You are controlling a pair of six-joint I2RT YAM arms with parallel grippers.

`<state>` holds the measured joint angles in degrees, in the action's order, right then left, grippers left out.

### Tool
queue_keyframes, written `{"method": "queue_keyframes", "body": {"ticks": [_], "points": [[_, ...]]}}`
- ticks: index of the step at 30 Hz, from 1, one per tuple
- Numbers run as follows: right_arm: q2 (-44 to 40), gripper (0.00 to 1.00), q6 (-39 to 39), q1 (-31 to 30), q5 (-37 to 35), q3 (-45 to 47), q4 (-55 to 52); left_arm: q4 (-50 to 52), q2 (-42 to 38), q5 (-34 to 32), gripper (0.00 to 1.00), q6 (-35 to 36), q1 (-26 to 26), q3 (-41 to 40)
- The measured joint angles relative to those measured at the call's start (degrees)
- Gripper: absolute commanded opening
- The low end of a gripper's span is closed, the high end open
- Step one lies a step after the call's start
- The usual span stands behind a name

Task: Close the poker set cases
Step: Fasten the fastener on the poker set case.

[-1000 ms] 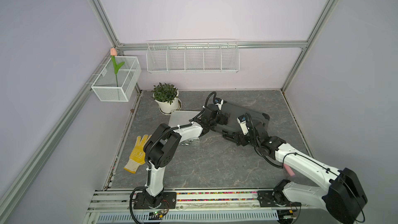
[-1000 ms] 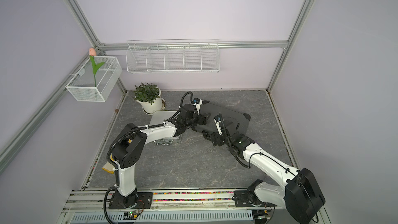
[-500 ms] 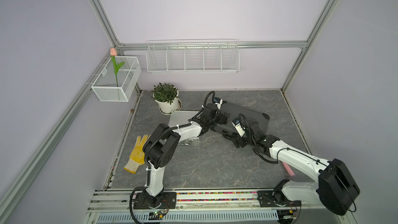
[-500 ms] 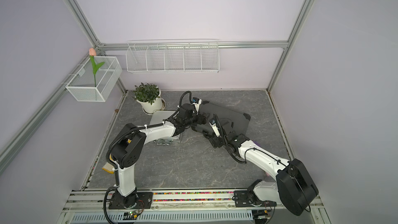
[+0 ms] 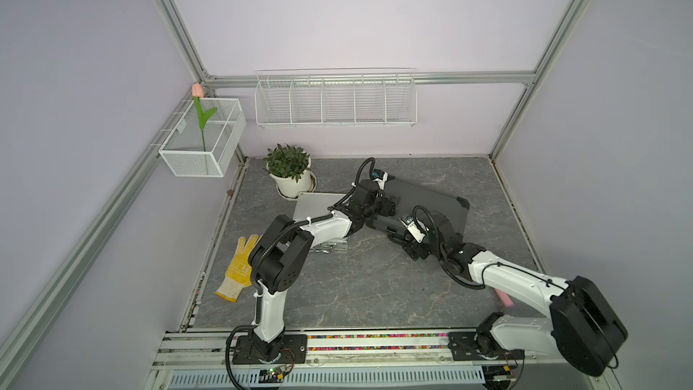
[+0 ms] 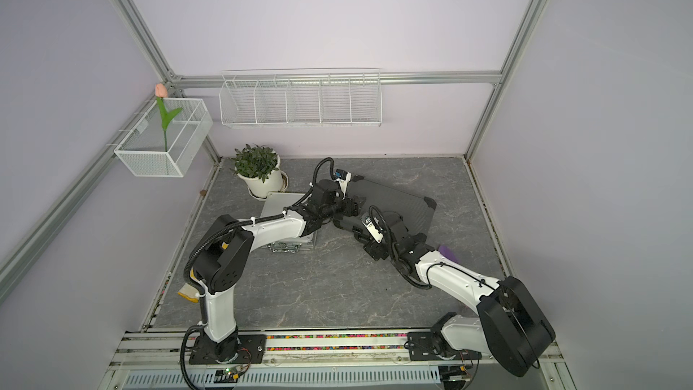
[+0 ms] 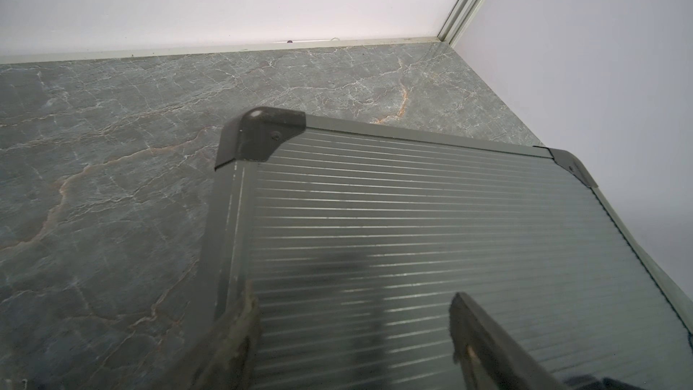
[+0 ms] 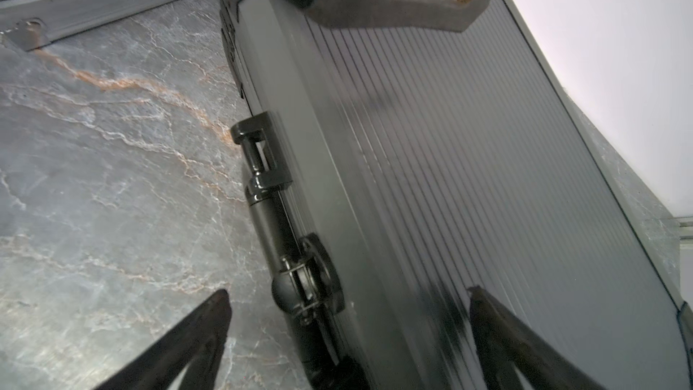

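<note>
Table [image 5: 356, 287] carries both cases, side by side toward the back.

Dark case [image 5: 431, 200] lies on the right side of both top views, ribbed lid flat on its base. No gap shows along the front edge in the right wrist view. It sat just as flat a second ago, so no lid motion this second.

Silver case [image 5: 315, 202] lies beside it and partly under the left arm, lid also down. Its front latches are too small to tell whether they are fastened.

Right gripper [image 8: 348, 290] has sunk a little and turned over the last second at the dark case's front edge. It now straddles that edge, jaws fully apart, one finger over the table and one over the lid, holding nothing. Its wrist view is motion-blurred.

Left gripper [image 7: 350, 296] has barely moved. It hovers at the lid's left end near a black corner, jaws wide apart and empty. Whether it touches the lid, I can't tell.

Handle [image 8: 270, 219] sits folded against the front wall, between the right fingers.

Judgement: both lids look shut and the task is near done. The right gripper's lowering at the front suggests a last press there or work on the latches.
</note>
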<state>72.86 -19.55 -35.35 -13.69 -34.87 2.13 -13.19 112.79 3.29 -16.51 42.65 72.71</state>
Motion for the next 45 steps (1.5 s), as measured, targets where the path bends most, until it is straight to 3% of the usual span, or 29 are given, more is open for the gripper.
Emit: {"method": "queue_keyframes", "body": {"ticks": [15, 30, 40, 45], "points": [[-6.64, 0.99, -7.26, 0.02, -0.24, 5.92, 4.00, -0.09, -0.31, -0.02, 0.82, -0.42, 0.00, -0.39], [-3.87, 0.99, -10.67, 0.00, -0.42, 6.67, 9.31, -0.28, -0.39, -0.09, 0.82, -0.42, 0.00, -0.63], [-2.03, 0.99, -0.07, 3.39, 1.60, 1.46, -0.85, -0.79, -1.27, -0.22, 0.82, -0.42, 0.00, -1.90], [-8.17, 0.99, 9.11, 7.19, 3.74, 0.37, -8.46, -0.31, -1.49, -0.26, 0.82, -0.42, 0.00, -1.90]]}}
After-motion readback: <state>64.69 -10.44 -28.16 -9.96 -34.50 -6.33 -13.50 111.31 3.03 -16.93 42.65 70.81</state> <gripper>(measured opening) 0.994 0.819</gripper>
